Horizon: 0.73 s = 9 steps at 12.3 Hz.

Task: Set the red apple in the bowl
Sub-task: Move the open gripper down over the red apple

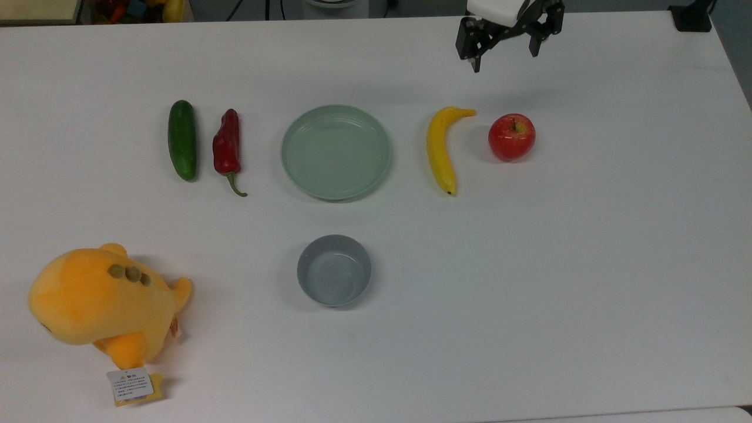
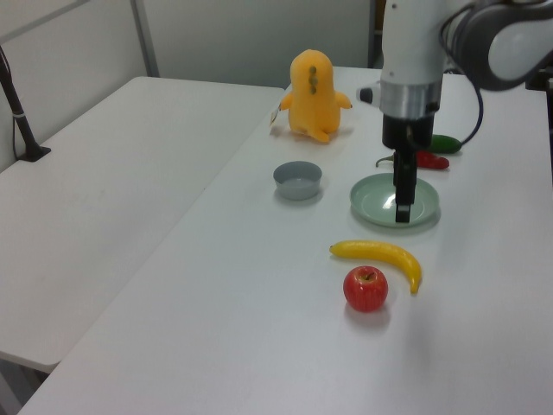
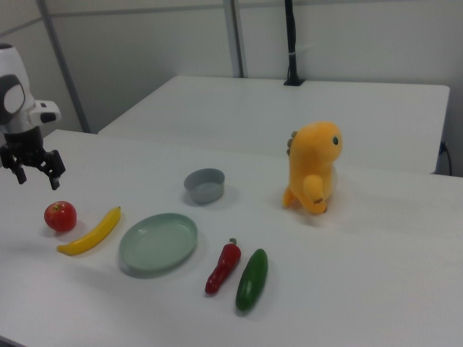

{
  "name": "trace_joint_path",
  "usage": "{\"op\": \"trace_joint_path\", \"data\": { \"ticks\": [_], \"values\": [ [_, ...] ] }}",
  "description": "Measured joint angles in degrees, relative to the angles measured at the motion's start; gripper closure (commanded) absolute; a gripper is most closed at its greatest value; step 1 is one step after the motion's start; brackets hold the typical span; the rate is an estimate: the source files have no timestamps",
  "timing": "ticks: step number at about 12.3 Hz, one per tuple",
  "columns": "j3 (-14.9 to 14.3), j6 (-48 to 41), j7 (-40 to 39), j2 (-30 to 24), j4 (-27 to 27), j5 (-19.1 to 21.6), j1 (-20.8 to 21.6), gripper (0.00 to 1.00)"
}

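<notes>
Your end effector (image 1: 506,57) hangs above the surface (image 1: 587,264), near its far edge in the top view. Just below it in the top view sits the apple (image 1: 512,137), with the banana (image 1: 441,149) beside it on the top view's left. Farther to the top view's left lie the plate (image 1: 335,151), pepper (image 1: 227,147) and cucumber (image 1: 182,139); the bowl (image 1: 333,269) sits nearer, below the plate.

The arm reaches down with its gripper (image 1: 505,59) pointing at the table (image 1: 587,264), fingers spread apart and holding nothing, hovering above the surface.
</notes>
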Motion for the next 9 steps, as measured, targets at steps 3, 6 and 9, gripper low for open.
{"op": "trace_joint_path", "data": {
  "ticks": [3,6,9],
  "values": [
    [0.74,11.20,0.91,1.52,-5.34,-1.20,0.26,0.00],
    [0.90,14.43,2.37,3.22,-6.44,-3.08,0.43,0.00],
    [0.88,14.43,2.78,3.14,-6.16,-3.08,0.21,0.00]
  ]
}}
